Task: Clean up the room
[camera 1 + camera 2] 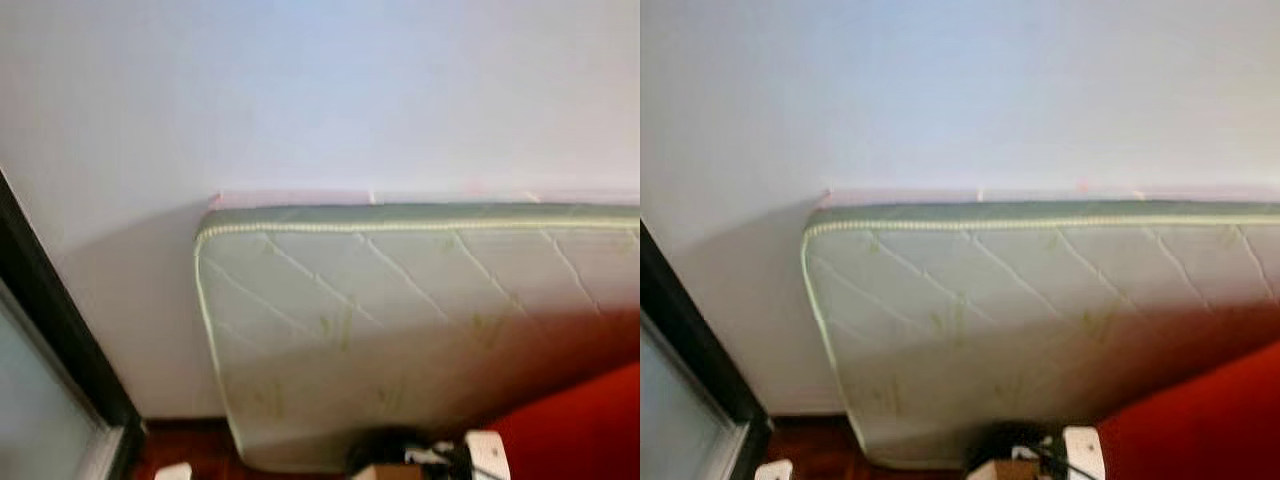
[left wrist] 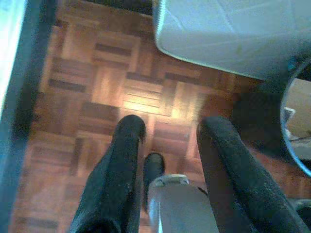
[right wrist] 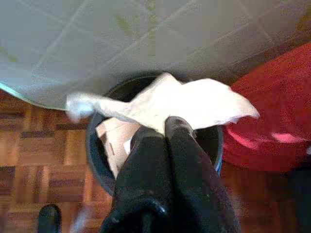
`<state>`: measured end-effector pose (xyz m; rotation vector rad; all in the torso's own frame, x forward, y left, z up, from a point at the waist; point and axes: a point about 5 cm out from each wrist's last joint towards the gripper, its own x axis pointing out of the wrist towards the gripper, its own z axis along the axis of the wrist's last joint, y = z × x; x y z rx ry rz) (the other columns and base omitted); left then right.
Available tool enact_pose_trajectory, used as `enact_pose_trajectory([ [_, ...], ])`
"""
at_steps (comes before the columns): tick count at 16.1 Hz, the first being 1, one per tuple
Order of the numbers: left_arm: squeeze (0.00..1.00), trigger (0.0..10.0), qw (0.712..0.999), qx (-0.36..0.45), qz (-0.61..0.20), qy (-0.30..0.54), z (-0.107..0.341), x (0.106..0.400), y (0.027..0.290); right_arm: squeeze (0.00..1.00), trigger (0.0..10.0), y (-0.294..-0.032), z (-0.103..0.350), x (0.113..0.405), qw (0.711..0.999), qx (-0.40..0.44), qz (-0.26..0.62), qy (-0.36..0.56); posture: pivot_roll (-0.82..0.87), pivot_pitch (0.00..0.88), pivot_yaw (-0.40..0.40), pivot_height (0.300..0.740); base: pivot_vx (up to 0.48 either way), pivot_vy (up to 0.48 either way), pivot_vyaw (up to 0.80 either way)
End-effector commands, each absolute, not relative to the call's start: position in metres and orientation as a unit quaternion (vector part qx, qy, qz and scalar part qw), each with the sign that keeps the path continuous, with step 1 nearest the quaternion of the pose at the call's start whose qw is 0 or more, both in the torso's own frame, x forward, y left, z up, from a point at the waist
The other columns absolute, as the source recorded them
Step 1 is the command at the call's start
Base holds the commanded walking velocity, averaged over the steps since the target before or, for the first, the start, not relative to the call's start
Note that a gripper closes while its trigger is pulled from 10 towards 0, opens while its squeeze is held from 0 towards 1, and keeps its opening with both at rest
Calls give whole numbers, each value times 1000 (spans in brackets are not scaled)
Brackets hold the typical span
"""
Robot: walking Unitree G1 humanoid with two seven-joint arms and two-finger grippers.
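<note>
Tissue (image 3: pixel 180 104) pinched in right fingers (image 3: pixel 167 145) over a black bin (image 3: pixel 104 160) on parquet floor (image 2: pixel 97 97); left fingers (image 2: pixel 126 160) spread apart.

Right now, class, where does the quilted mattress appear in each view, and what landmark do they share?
Left eye view: mattress leans on the wall, centre to right.
Right eye view: the same, shifted slightly left.
Left wrist view: its rounded corner, beyond the open left claw.
Right wrist view: behind the white paper in the right claw.
Shared landmark: the parquet floor.

Soft blur, perhaps daylight (floor glare)
</note>
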<state>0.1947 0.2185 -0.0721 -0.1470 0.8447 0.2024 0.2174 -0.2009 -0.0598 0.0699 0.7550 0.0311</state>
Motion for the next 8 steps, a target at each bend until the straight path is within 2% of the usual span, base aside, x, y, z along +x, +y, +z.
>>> enact_pose_trajectory([
  [1, 0, 10000, 904, -74, 99, 409, -73, 194, 218, 0, 10000, -205, -57, 219, 933, 35, 10, 358, -32, 11, -20, 740, 0, 0, 0],
  [8, 0, 10000, 910, -78, 99, 396, -71, 195, 219, 0, 10000, -204, -55, 221, 938, 38, 21, 344, -35, 6, -17, 740, 0, 0, 0],
])
